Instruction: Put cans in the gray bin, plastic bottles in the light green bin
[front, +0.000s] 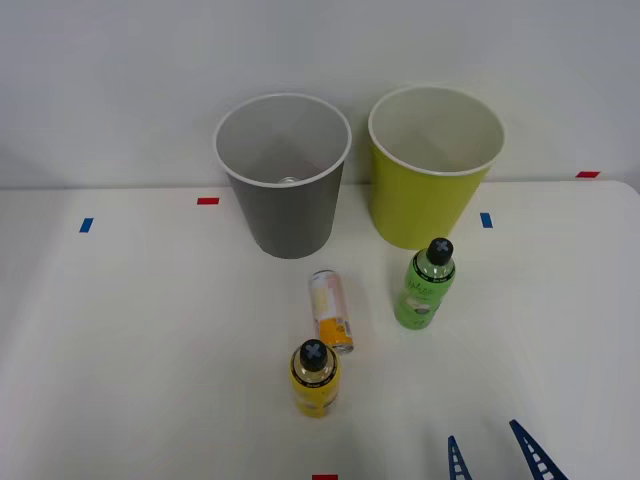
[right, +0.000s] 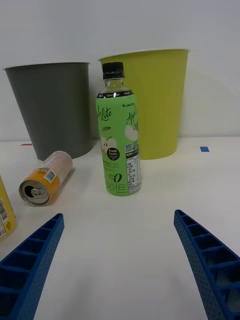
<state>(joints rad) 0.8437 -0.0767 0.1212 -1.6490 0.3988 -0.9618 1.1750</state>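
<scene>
1. Leftmost of the task's things, the gray bin (front: 283, 175) stands upright at the far side of the white tabletop (front: 120, 340), its mouth open; something small and silvery lies at its bottom, too small to tell what.
2. Nearer the camera and a little to the right, the yellow bottle (front: 314, 378) stands upright with its black cap on, well apart from the bins.
3. Just beyond that bottle, the can (front: 331, 311) lies on its side, its orange end toward the yellow bottle and its pale end toward the gray bin. In the wrist view the can (right: 46, 178) shows its opened silvery top, and it lies near the foot of the gray bin (right: 52, 107) without touching it.
4. Further right, the green-labelled bottle (front: 427, 285) stands upright in front of the light green bin (front: 432, 165), near it but apart. The wrist view has this bottle (right: 118, 132) straight ahead of the pincer, capped, with the light green bin (right: 155, 100) behind it.
5. At the right, near the front edge of the tabletop, the right pincer (front: 495, 455) hovers with its blue ribbed fingers (right: 207, 260) spread wide and nothing between them, well short of the green-labelled bottle.
</scene>
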